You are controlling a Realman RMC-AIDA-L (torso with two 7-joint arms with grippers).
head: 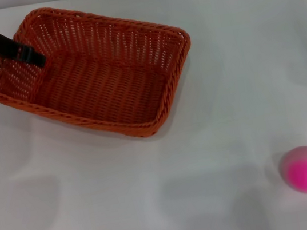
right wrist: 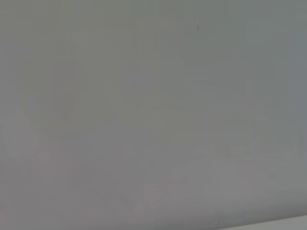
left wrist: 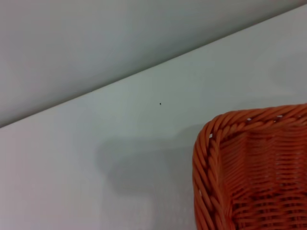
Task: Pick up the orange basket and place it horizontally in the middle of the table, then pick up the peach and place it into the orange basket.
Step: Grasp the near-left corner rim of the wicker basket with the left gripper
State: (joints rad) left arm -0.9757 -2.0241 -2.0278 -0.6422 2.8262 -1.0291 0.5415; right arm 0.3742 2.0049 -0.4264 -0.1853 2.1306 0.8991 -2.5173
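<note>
Wicker fills the table's [head: 156, 207] far left: the orange basket [head: 92, 72] sits there at a slant, upright. Its left end has the left gripper [head: 32, 55] reaching just inside the rim, perhaps touching; I cannot tell how its jaws stand. Well apart, near right, lies the peach [head: 306, 169].
</note>
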